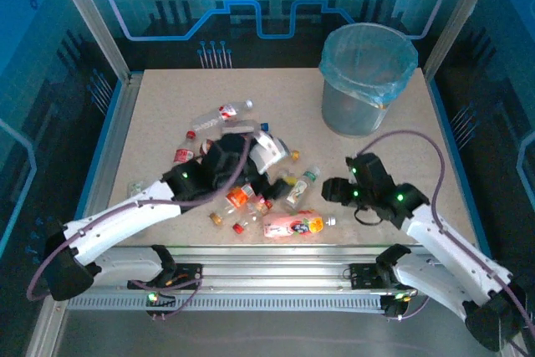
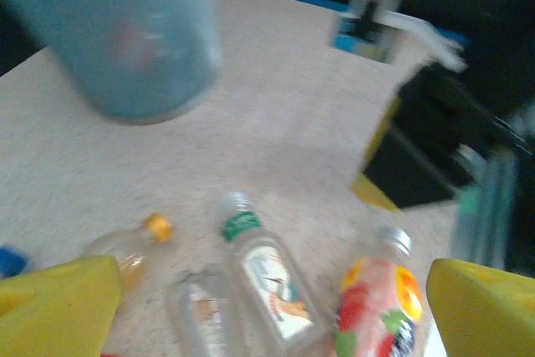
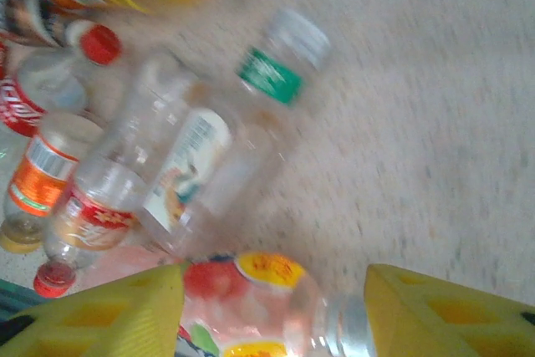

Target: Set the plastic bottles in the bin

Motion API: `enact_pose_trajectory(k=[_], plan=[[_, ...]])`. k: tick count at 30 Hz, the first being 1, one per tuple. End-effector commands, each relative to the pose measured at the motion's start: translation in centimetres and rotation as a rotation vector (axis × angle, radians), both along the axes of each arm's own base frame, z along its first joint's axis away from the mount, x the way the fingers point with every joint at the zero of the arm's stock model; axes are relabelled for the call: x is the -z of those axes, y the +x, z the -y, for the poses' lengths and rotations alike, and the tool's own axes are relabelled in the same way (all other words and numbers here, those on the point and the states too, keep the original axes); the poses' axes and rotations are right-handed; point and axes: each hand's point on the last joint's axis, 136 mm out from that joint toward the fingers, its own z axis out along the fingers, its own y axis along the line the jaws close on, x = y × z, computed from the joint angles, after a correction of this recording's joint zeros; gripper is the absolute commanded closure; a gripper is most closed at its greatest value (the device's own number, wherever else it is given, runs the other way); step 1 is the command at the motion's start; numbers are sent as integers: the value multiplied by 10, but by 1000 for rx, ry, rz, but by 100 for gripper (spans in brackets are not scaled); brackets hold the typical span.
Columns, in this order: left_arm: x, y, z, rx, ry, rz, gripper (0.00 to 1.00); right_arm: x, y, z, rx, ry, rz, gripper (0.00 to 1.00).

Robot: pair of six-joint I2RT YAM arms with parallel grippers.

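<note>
A pale, speckled, matt worktop (image 1: 167, 106) is seen in the top view. The bin (image 1: 351, 114), a round grey bucket lined with a thin, crinkled, translucent light-blue bag (image 1: 368, 56), stands on it at the upper right of the frame. The plastic bottles (image 1: 251, 194) are scattered in a loose heap at the centre left, well apart from the bin. They are small, clear and glossy, some dented, with red, orange, white and pink labels. The left tool (image 1: 224, 163) is held over the upper part of the heap. In the left wrist view its blocky yellow fingertips (image 2: 58, 307) are seen wide apart at the lower corners, clamped on nothing. Beneath the gap lie a green-capped bottle (image 2: 266, 277) with a white label, an orange-capped bottle (image 2: 138, 248) to its left and a fruit-printed bottle (image 2: 376, 307) to its right. The bin is shown blurred at the upper left of that view. The right tool (image 1: 334, 190) is placed just right of the heap, near the fruit-printed bottle at the lower centre. In the right wrist view its yellow fingers (image 3: 109, 319) are seen apart. The fruit-printed bottle, with a rounded shoulder and a pale ribbed cap, is laid crosswise in the gap at the lower edge; whether it is touched cannot be told. The green-capped bottle lies diagonally above it, at the centre of the frame.
</note>
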Motion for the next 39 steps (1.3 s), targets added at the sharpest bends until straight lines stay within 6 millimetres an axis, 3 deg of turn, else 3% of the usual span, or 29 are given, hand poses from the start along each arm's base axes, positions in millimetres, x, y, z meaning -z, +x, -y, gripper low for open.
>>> enact_pose_trajectory(k=[1,7,11,25,32,39], plan=[[20,-35,21,213,92,130,4,17,-20,9,188,108,-114,41],[53,-83,40,439,110,210,3,47,-41,20,316,173,-201,39],[70,-93,46,494,144,227,3,62,-44,16,366,238,-248,40],[144,-89,39,527,362,229,10,80,-39,-3,468,390,-353,40],[176,-84,33,515,466,191,27,89,-40,-2,522,424,-376,41],[190,-75,29,478,515,202,36,92,-37,0,560,439,-372,43]])
